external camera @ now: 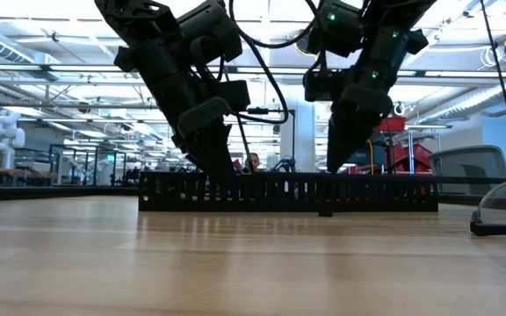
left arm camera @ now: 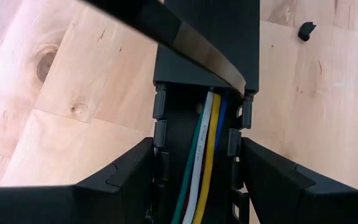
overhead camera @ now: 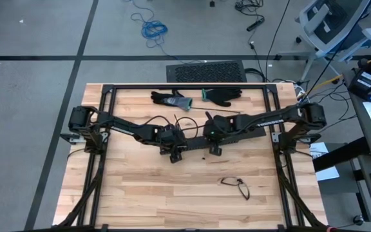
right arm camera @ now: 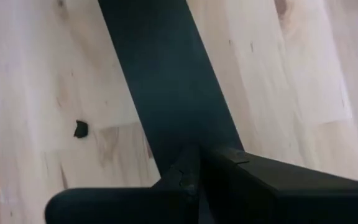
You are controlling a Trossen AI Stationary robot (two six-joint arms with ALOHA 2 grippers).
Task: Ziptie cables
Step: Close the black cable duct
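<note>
left hand (left arm camera: 197,186): fingers spread astride black duct (external camera: 288,191) | right hand (right arm camera: 197,180): pressed together on duct cover | cables (left arm camera: 205,155): inside duct, mid-worktop (overhead camera: 172,193) | step: likely seating cables | next: needs access for tying

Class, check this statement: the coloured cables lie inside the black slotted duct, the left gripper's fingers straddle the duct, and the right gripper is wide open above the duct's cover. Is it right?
One detail is wrong. The right gripper is shut, not wide open, as the right wrist view shows. The rest stands: in the left wrist view the cables lie inside the duct, and the left gripper straddles it.
</note>
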